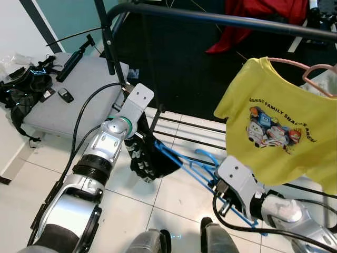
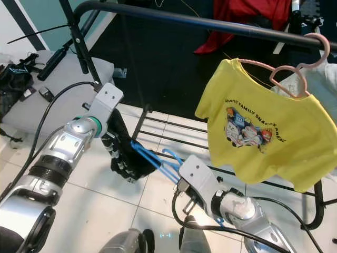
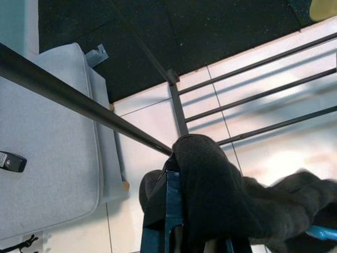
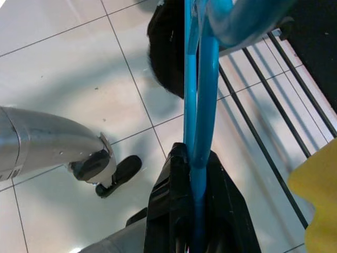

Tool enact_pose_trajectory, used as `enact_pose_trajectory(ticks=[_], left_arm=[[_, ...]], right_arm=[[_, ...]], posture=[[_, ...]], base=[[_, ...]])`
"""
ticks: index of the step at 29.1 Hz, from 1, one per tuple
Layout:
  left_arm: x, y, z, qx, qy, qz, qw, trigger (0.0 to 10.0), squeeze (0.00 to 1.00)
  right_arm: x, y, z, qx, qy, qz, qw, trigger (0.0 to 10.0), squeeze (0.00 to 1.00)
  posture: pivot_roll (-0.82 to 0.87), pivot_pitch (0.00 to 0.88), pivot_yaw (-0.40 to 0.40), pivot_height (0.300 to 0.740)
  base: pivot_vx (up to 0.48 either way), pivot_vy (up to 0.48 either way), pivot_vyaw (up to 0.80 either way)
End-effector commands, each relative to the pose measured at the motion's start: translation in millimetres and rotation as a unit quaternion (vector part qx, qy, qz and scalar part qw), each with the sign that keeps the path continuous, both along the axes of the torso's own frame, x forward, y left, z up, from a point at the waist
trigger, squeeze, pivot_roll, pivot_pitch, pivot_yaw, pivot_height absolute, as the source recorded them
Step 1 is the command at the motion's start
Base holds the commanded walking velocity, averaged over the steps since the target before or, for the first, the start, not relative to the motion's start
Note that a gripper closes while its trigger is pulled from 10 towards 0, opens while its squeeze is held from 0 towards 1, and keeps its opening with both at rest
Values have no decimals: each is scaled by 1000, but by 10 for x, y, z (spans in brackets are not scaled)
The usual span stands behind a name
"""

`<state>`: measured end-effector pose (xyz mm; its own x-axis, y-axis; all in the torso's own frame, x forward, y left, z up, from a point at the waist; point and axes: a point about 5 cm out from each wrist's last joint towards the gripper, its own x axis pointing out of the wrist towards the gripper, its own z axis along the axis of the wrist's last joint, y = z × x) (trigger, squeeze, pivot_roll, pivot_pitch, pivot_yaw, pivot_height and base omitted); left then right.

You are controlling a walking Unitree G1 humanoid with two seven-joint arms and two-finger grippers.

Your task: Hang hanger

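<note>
Your right tool [image 4: 192, 211] clamps the blue plastic hanger [image 1: 197, 171]; left tool [image 3: 174, 232] grips its dark-cloth end [image 1: 150, 158]. Lift its hook toward the black rail [image 1: 221, 20] at twelve o'clock.

Right end effector [image 4: 192, 211] clamps blue hanger [image 4: 202, 105] above tiled floor [image 4: 68, 79].

White tile floor [image 1: 174, 203], grey cushion [image 1: 79, 95], teal wall [image 1: 68, 16] behind.

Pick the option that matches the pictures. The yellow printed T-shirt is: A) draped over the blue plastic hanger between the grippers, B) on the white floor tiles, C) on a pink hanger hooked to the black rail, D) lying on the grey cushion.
C: the yellow printed T-shirt hangs on a pink hanger hooked over the black rail, while the blue plastic hanger carries a dark garment.
</note>
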<state>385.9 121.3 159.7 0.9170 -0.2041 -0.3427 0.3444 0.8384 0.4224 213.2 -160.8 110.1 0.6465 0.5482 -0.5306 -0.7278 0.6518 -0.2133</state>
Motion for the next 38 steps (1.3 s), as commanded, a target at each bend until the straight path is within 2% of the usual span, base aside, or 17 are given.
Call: enact_pose_trajectory(ticks=[1, 7, 9, 13, 15, 21, 28, 32, 38], left_arm=[[25, 9, 50, 2, -11, 1, 1000, 10000, 0], [29, 2, 53, 1, -12, 1, 1000, 10000, 0], [30, -4, 57, 1, -12, -1, 1000, 10000, 0], [30, -6, 65, 0, -12, -1, 1000, 10000, 0], [27, -21, 81, -6, -11, -3, 1000, 10000, 0], [22, -54, 93, -11, -11, -6, 1000, 10000, 0], [21, -54, 102, -15, -10, -7, 1000, 10000, 0], [-26, -205, 86, -24, 1, -46, 999, 10000, 0], [-67, -320, 97, -32, 8, -74, 997, 10000, 0]], right_arm=[[-54, 54, -16, 5, 7, 12, 1000, 10000, 0], [-6, 136, -36, 13, 2, 10, 1000, 10000, 0], [74, 205, -53, 16, -9, 0, 1000, 10000, 0], [131, 222, -63, 14, -16, -7, 1000, 10000, 0], [277, 241, -101, 4, -29, -25, 999, 10000, 0], [494, 271, -155, -12, -40, -50, 998, 10000, 0], [530, 285, -155, -10, -41, -42, 998, 10000, 0], [558, 447, -131, 7, -43, 9, 999, 10000, 0], [596, 462, -143, 1, -48, 11, 999, 10000, 0]], posture=[[-159, 125, 147, 740], [-151, 127, 152, 740], [-147, 128, 155, 740], [-144, 131, 157, 740], [-142, 131, 159, 740], [-132, 127, 159, 740], [-133, 128, 160, 740], [-132, 122, 159, 740], [-130, 123, 159, 740]], base=[[0, 0, 0], [0, 0, 0], [0, 0, 0], [0, 0, 0], [0, 0, 0], [0, 0, 0], [0, 0, 0], [0, 0, 0], [0, 0, 0]])
